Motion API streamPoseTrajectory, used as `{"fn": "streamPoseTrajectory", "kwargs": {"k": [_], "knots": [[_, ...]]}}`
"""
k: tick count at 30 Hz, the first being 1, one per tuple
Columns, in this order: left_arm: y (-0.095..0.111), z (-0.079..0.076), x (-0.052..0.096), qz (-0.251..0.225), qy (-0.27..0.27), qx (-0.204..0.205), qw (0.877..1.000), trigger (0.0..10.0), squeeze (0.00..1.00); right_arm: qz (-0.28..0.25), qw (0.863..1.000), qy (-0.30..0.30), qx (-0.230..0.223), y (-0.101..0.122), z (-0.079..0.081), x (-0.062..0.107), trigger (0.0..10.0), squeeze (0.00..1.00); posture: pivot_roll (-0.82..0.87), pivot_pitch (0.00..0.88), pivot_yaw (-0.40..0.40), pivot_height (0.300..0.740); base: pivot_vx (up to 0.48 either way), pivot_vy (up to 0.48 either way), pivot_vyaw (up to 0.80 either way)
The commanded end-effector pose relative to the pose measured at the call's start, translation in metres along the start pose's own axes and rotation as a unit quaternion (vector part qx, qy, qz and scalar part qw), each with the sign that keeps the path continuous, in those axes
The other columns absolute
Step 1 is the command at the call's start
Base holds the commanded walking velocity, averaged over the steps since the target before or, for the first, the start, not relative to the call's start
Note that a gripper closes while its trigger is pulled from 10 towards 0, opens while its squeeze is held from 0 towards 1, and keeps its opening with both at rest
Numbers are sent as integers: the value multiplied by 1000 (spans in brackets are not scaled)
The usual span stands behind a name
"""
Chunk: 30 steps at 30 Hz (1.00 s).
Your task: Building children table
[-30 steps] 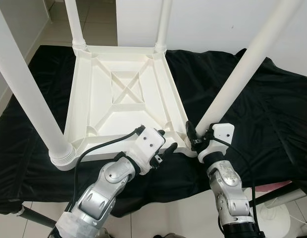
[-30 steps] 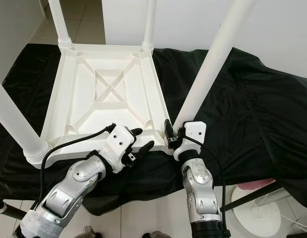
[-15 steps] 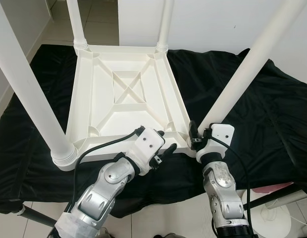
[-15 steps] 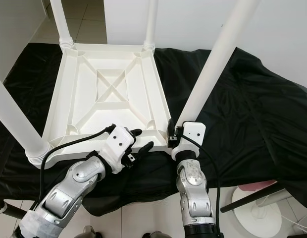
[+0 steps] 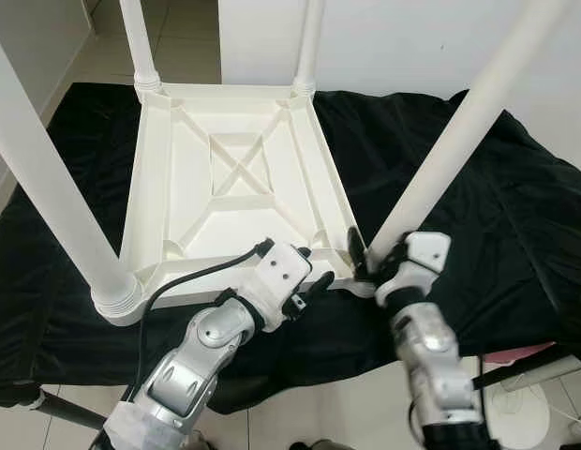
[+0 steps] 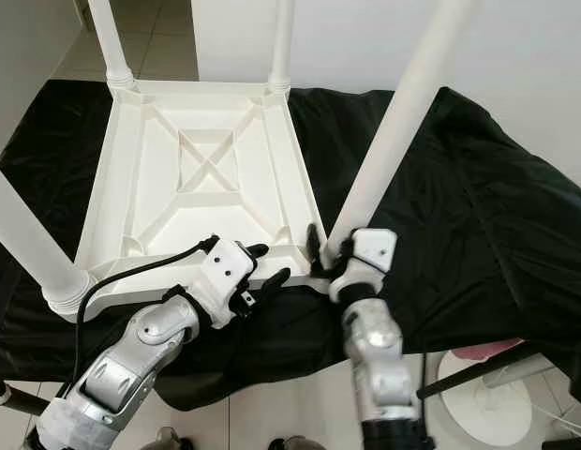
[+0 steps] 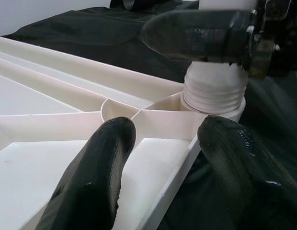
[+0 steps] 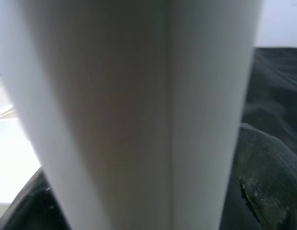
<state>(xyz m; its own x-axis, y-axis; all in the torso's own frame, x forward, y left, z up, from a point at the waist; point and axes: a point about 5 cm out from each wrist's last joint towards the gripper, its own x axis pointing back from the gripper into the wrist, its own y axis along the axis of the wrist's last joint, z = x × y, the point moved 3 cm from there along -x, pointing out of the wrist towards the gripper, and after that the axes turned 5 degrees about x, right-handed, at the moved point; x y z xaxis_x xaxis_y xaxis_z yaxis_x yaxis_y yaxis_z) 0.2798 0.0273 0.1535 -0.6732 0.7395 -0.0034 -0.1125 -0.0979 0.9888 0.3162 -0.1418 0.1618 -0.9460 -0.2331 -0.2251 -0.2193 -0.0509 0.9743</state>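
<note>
- The right gripper [image 5: 367, 262] is open around the base of the near right table leg [image 5: 456, 141], one black finger [image 8: 263, 191] on either side of the white tube — in the right wrist view the leg sits close against the camera, with a dark pad at each edge.
- That leg stands in the near right corner socket [image 7: 213, 93] of the tabletop and tilts up and away to the robot's right; its ribbed collar shows in the left wrist view just beyond the corner.
- The left gripper [image 5: 309, 284] has its two fingers spread apart, straddling the near rim of the overturned tabletop [image 5: 234, 169] close to that same corner; one left finger [image 7: 98, 177] lies over the inside of the rim and the other outside it, above the cloth. Whether they press the rim I cannot tell.
- The children's table lies upside down, its ribbed underside with a crossed centre panel facing up.
- The near left leg [image 5: 56, 202] stands in its corner socket, and the two far legs [image 5: 141, 42] rise from the far corners.
- Everything rests on a black cloth [image 5: 515, 216] draped over the work surface — pale tiled floor [image 5: 300, 422] lies below the near edge.
- A white wall [image 5: 403, 42] stands behind.
</note>
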Motion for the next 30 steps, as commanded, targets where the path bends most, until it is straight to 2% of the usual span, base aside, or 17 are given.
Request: {"fn": "streamPoseTrajectory", "kwargs": {"k": [1, 3, 5, 7, 9, 12, 13, 14, 15, 21, 30], "knots": [[-5, -9, 0, 13, -32, 1, 999, 10000, 0, 14, 999, 32, -17, -7, 4, 0, 10000, 0, 5, 114, -96, 740, 0, 0, 0], [-4, -10, 0, 10, -34, 2, 999, 10000, 0, 16, 997, 74, -8, -4, 7, -4, 10000, 0, 7, 115, -99, 740, 0, 0, 0], [-4, -9, 0, 10, -34, 3, 999, 10000, 0, 16, 994, 110, 22, -3, 9, -7, 10000, 0, 7, 115, -99, 740, 0, 0, 0], [-4, -9, 0, 10, -34, 3, 999, 10000, 0, 16, 994, 110, 22, -3, 9, -7, 10000, 0, 7, 115, -99, 740, 0, 0, 0], [-4, -9, 0, 10, -32, 4, 999, 10000, 0, 24, 989, 142, 35, -5, 8, -8, 10000, 0, 14, 116, -102, 740, 0, 0, 0], [-4, -10, 1, 10, -32, 3, 999, 10000, 0, 27, 986, 159, 40, -5, 8, -9, 10000, 0, 19, 117, -106, 740, 0, 0, 0], [-4, -9, 1, 10, -30, 4, 1000, 10000, 0, 31, 982, 181, 42, -6, 7, -9, 4980, 0, 19, 117, -106, 740, 0, 0, 0], [-4, -9, 1, 10, -30, 4, 1000, 10000, 0, 31, 982, 181, 42, -6, 7, -9, 4980, 0, 19, 117, -106, 740, 0, 0, 0], [-4, -9, 2, 10, -28, 4, 1000, 10000, 0, 38, 979, 197, 43, -8, 6, -8, 157, 0, 27, 115, -113, 740, 0, 0, 0], [-4, -8, 3, 11, -23, -3, 1000, 10000, 0, 61, 973, 216, 54, -18, 3, -5, 0, 0, 33, 111, -120, 740, 0, 0, 0], [-4, -7, 2, 12, -22, -6, 1000, 10000, 0, 67, 975, 207, 50, -22, 3, -5, 0, 0, 34, 109, -123, 740, 0, 0, 0]]}}
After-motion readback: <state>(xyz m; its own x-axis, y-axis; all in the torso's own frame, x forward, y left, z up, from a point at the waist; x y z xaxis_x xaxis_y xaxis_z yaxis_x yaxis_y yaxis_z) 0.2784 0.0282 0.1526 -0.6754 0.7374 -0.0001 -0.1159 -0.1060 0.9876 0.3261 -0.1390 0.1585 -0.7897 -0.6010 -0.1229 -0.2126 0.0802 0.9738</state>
